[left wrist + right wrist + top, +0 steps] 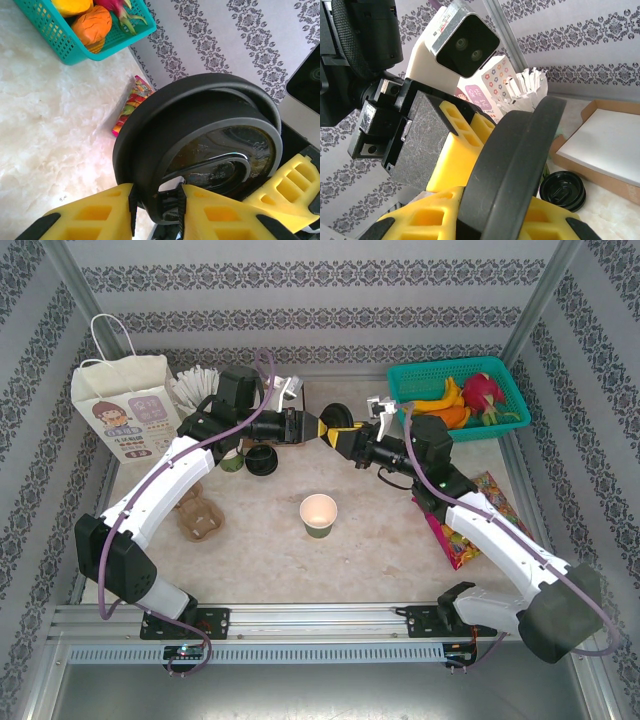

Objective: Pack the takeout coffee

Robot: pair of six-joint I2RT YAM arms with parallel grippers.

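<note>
We see the left tool (pixel 157 199) closing on the edge of the black lid (pixel 200 130) clamped in the right tool at upper centre. The olive-green cup (pixel 319 516) stands uncovered mid-counter (pixel 250 555).

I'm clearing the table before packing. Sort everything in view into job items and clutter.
For the job: lidless green cup, black lid, paper bag.
Just lying about: fruit basket, snack packet, white sticks, spare lids, cardboard cup carrier.
</note>
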